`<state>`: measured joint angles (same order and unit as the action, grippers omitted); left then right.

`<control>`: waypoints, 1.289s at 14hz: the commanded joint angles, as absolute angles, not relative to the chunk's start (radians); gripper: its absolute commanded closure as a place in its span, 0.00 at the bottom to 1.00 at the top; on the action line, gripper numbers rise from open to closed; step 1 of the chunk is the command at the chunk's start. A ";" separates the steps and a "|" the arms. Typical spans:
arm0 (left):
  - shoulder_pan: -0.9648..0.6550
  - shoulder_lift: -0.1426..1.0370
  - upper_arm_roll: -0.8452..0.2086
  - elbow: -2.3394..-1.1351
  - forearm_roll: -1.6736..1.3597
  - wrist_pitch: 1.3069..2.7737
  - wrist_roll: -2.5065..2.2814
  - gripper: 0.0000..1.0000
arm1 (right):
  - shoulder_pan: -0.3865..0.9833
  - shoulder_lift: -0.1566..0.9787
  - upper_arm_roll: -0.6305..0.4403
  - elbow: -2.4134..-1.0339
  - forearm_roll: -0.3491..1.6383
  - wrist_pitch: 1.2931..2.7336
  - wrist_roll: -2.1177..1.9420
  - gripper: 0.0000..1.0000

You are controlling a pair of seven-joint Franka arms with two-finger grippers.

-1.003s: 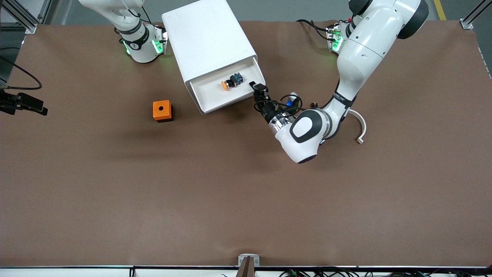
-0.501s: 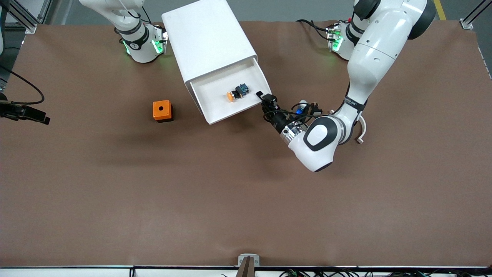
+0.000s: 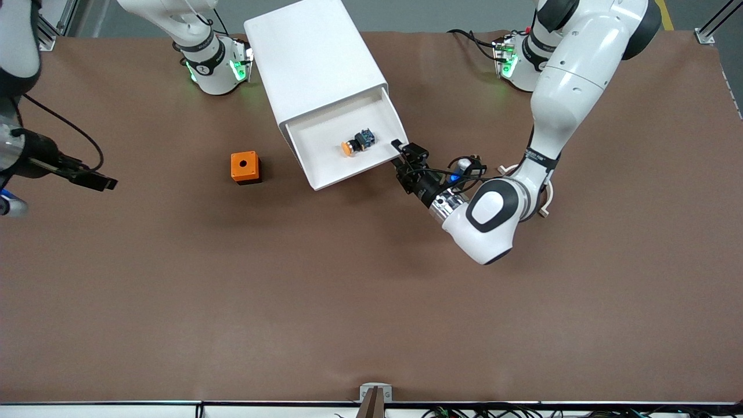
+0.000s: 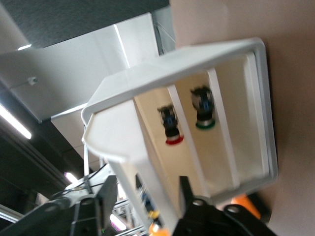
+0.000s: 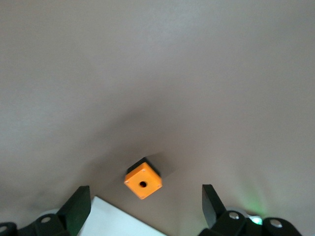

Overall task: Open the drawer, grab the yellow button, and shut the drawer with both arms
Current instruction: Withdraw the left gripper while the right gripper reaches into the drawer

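The white cabinet [image 3: 313, 58] stands between the arms' bases. Its top drawer [image 3: 325, 168] is pulled out, and the button [image 3: 355, 143], with an orange cap and a dark body, lies in it. My left gripper [image 3: 404, 148] is at the drawer's front corner toward the left arm's end. In the left wrist view its fingers [image 4: 184, 189] straddle the drawer's front wall [image 4: 147, 172] and are opening. My right gripper [image 3: 109, 184] is open and empty over the table at the right arm's end. In the right wrist view the right gripper [image 5: 145, 191] is open above the orange cube.
The orange cube with a hole [image 3: 245, 167] sits on the table beside the cabinet, toward the right arm's end; it also shows in the right wrist view [image 5: 142, 181]. A red-capped button [image 4: 171, 129] and a green-capped one [image 4: 204, 110] lie in lower drawers. A white curved piece [image 3: 545, 194] lies by the left arm.
The drawer has slid farther out with my left gripper on its front corner. My right gripper has moved in from the table's end toward the orange cube.
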<state>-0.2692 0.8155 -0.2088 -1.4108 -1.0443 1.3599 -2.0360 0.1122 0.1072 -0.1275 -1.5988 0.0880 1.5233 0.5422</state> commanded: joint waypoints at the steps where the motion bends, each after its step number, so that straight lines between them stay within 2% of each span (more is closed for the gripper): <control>1: -0.249 0.831 -0.207 -1.370 -1.083 1.355 -1.893 0.01 | 0.230 0.100 -0.133 -1.594 0.094 1.525 0.749 0.00; 5: -0.247 0.827 -0.172 -1.307 -1.072 1.354 -1.625 0.01 | 0.409 0.103 -0.133 -1.601 0.100 1.560 0.998 0.00; 10: -0.270 0.812 -0.092 -1.220 -1.036 1.400 -1.341 0.01 | 0.553 0.101 -0.135 -1.620 0.143 1.620 1.207 0.00; 16: -0.287 0.727 -0.095 -1.210 -0.763 1.627 -1.135 0.01 | 0.719 0.109 -0.135 -1.697 0.135 1.770 1.486 0.00; 18: -0.287 0.706 -0.097 -1.210 -0.692 1.647 -1.131 0.01 | 0.761 0.130 -0.135 -1.697 0.132 1.790 1.538 0.00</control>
